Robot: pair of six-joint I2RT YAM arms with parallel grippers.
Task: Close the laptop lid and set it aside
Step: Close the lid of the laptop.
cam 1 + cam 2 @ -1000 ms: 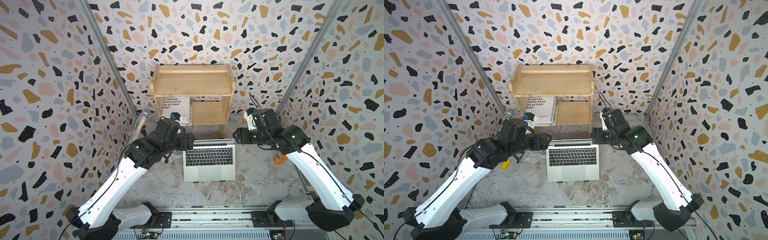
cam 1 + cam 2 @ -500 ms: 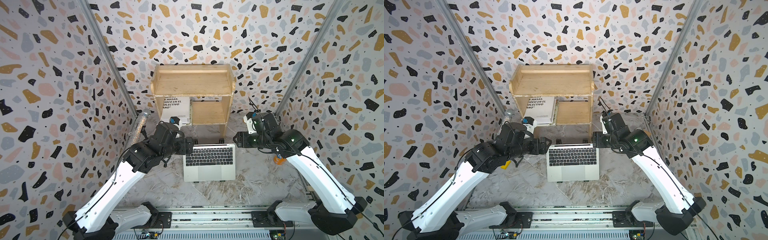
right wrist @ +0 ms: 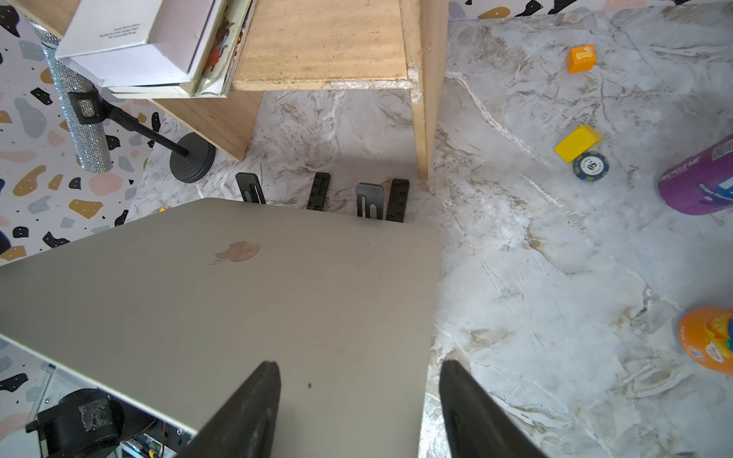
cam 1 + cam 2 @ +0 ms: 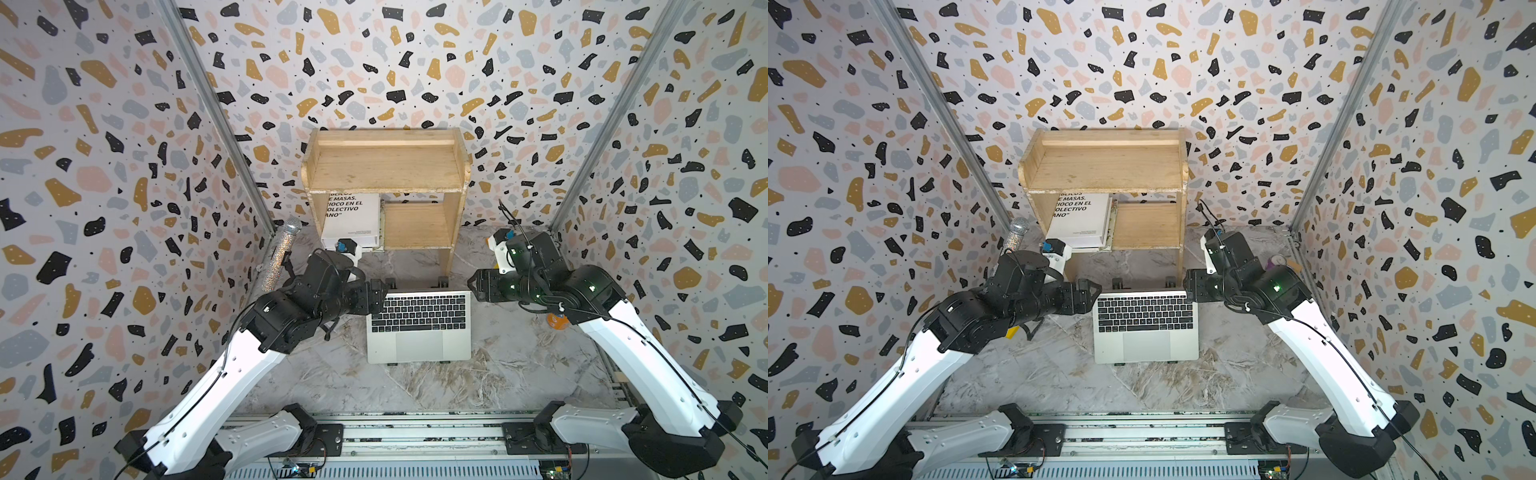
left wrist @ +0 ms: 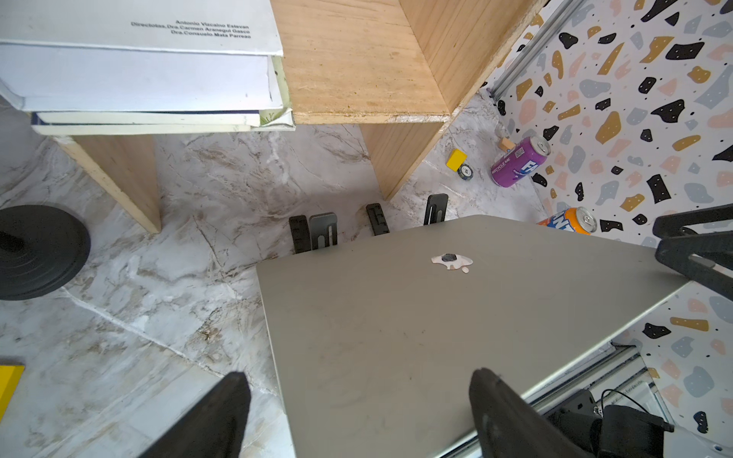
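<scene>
Overhead, terrazzo walls (image 4: 374, 62) enclose marbled tabletop (image 4: 519, 374); left tool (image 5: 359, 374) and right tool (image 3: 359, 364) gape empty beside laptop (image 4: 419, 345).

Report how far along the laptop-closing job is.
Done: lid swung forward to about upright. The laptop is open, with its keyboard showing in both top views. In hand: the left gripper and right gripper, both open, straddle opposite side edges of the raised laptop lid. Left: fold the lid down, then set the laptop aside.
</scene>
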